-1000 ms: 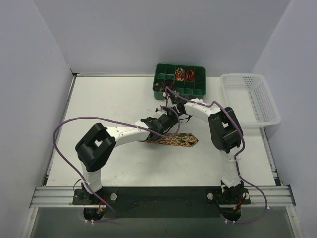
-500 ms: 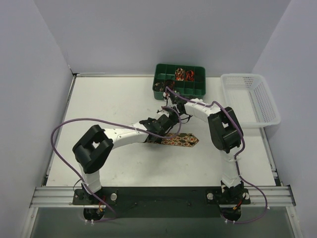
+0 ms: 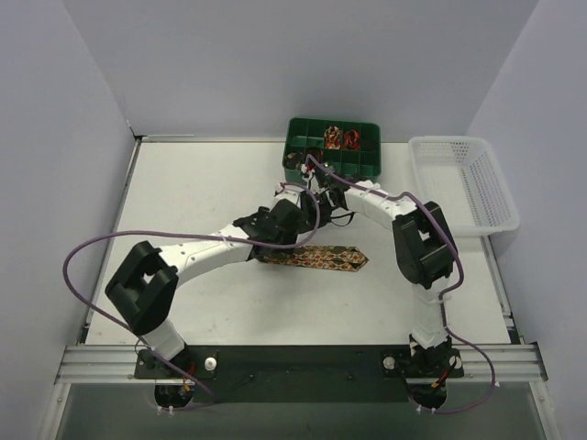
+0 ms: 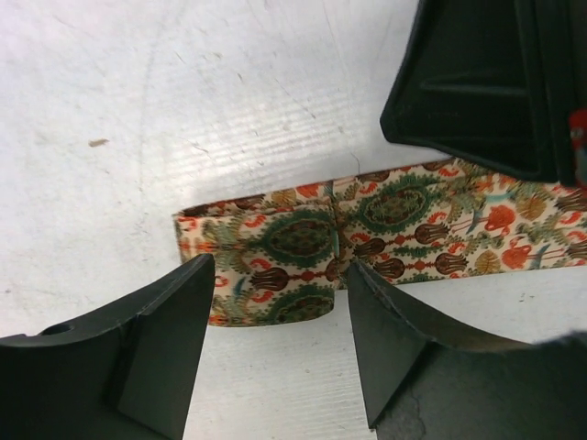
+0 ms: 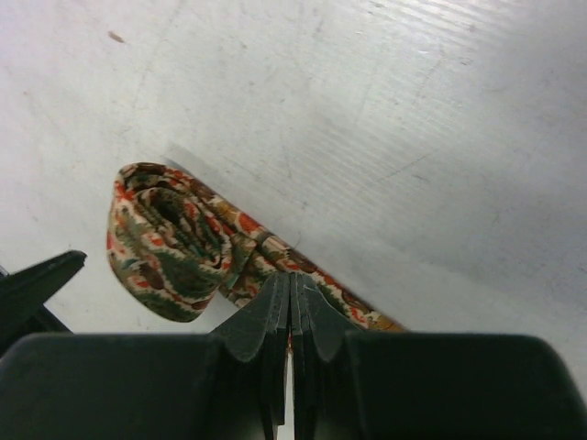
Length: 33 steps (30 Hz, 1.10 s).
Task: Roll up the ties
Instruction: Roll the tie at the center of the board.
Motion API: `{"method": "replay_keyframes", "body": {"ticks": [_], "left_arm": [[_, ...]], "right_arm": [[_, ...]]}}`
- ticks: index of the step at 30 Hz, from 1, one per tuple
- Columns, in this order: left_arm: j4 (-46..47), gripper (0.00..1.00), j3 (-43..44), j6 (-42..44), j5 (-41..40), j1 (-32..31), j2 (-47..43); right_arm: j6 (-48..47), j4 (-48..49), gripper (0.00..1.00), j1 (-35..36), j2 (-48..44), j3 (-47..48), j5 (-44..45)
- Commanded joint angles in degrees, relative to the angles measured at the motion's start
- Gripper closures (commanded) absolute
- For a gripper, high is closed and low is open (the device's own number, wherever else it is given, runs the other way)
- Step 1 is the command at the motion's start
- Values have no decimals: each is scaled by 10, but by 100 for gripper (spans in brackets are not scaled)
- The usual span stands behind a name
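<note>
While my left gripper (image 4: 280,266) hangs wide open and empty over the folded left end of the tie (image 3: 321,258), I see the right gripper (image 5: 292,284) fully closed, tips at that tie, mid table (image 3: 183,202).

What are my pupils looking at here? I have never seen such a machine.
Two robot arms are bolted to a table. The overhead picture shows the left arm, the right arm, a patterned tie between them, a green tray with rolled ties, and a white basket. The other two come from wrist cameras. The left arm's jaws stand open over the tie's end, holding nothing. The right arm's jaws are shut, their tips against the tie beside its loosely curled end.
</note>
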Motion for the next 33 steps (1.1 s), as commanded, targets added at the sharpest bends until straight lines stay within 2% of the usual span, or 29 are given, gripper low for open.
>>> {"method": "replay_keyframes", "body": {"ticks": [1,5,8,10,12,13,14,16,23,33], "left_arm": [[39,29,-16,1,16,27,-75],[81,27,-64,-10,92,86,-123],[127,23,-116,-20,187,151,-156],[156,16,-153,-30,276,200,-171],[203,15,-175,-47,339,234,-176],[225,15,-199,-65,399,264,-178],[271,15,-211,-76,428,276,-176],[302,14,-233,-96,473,301,-168],[386,14,-262,-118,537,319,-114],[460,15,-287,-144,577,320,-17]], "right_arm": [[-1,-7,99,27,-55,10,-6],[-4,-11,99,55,-49,33,-9],[-5,-18,99,75,-37,46,-13],[-5,-19,99,89,-31,49,-15],[-5,-18,99,98,-20,50,-12],[-4,-18,99,101,-16,50,-12],[-4,-18,99,101,-6,49,-11],[-3,-17,99,104,3,48,-12],[-9,-16,99,104,29,38,14],[-13,-16,99,99,33,23,24]]}}
